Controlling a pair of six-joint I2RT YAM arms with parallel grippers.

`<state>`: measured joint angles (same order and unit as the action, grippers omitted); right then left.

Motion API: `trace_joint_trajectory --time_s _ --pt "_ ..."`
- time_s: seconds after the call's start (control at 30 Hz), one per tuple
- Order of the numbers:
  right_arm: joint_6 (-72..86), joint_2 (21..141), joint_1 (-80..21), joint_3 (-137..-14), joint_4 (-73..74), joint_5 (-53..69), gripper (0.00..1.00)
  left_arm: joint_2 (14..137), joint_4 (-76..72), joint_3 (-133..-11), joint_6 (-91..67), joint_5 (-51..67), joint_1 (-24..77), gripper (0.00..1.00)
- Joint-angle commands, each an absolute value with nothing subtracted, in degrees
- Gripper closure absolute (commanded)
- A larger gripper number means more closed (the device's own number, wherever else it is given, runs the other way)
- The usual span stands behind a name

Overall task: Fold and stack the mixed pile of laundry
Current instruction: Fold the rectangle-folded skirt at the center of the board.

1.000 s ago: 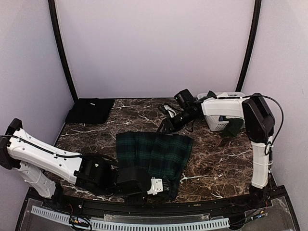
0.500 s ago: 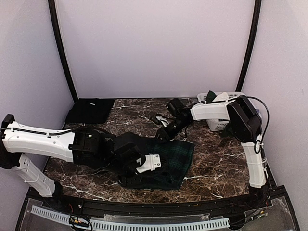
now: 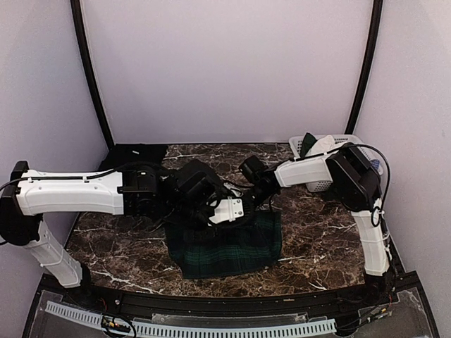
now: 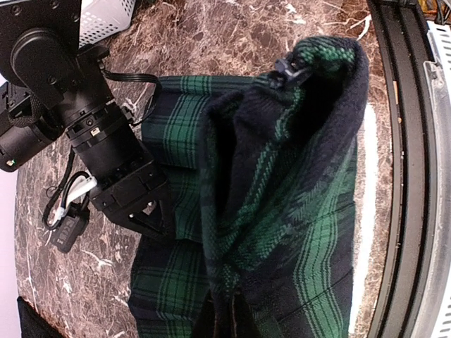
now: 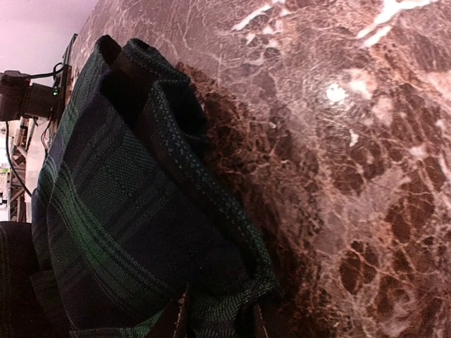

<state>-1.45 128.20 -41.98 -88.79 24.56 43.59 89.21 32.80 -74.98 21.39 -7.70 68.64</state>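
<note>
The skirt lies at the middle of the table, close to the near edge, doubled over on itself. It is soft, light woven cloth with pleats and a slick lining, so I judge it will sag, slide layer on layer and lose its fold if lifted by one point. The best hold is on the hem or waistband at two corners set well apart, so the edge stays taut

The left gripper is closed tight on the lifted edge of the skirt over the fold's far side, and the cloth hangs from it in the left wrist view. The right gripper is at the middle of the skirt's far edge, its fingers narrowly apart with the hem bunched between them. Whether they bite yet I cannot tell

A second ago the skirt lay spread flat, the left gripper low at its near hem and the right gripper wider, at the skirt's far edge. Since then the left arm has carried the near hem up and over toward the far edge, halving the skirt, and the right arm has swung in to meet it, its fingers drawing together

The black cloth stays at the far left corner
</note>
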Motion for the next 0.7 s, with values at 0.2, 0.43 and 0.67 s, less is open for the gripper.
trace_joint_trajectory --time_s 0.2,0.43,0.67 --pt "-0.97 124.98 -44.73 -85.52 22.69 48.67 0.76 93.54 21.39 -73.35 28.34 -7.94 63.7 1.0" --pt "-0.35 125.24 -44.83 -86.21 22.52 49.95 0.77 94.53 13.42 -70.4 30.36 -8.93 61.55 1.0" --pt "-0.03 124.49 -43.32 -88.82 24.49 49.76 0.74 97.69 8.87 -67.3 32.1 -13.59 61.44 1.0"
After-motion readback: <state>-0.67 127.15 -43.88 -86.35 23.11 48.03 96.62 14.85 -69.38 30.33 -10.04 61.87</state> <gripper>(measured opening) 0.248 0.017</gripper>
